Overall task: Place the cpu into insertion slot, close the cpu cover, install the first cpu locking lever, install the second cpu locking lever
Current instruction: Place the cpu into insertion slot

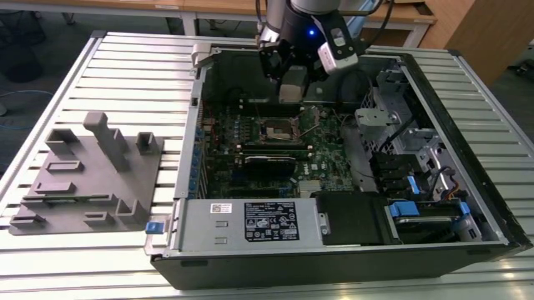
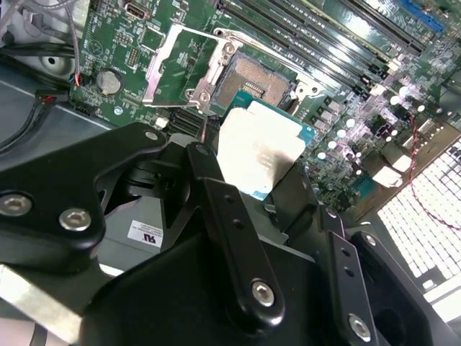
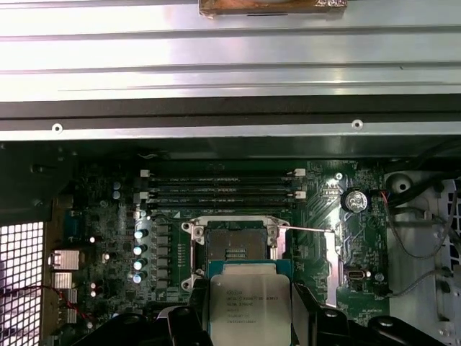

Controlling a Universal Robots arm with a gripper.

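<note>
place: lab | evidence: slatted metal workbench (image 1: 134, 62), open computer case (image 1: 334, 275), wooden desks (image 1: 217, 6)

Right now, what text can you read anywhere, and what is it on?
Nothing is legible enough to quote.
cpu: printed lines on its top, too small to read.
black label on the grey metal box: dense print, too small to read.
small white sticker: blurred mark, unreadable.

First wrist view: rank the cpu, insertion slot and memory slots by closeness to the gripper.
1. cpu, clamped in the gripper.
2. insertion slot, just beyond the cpu.
3. memory slots, past the insertion slot, toward the case wall.
</note>
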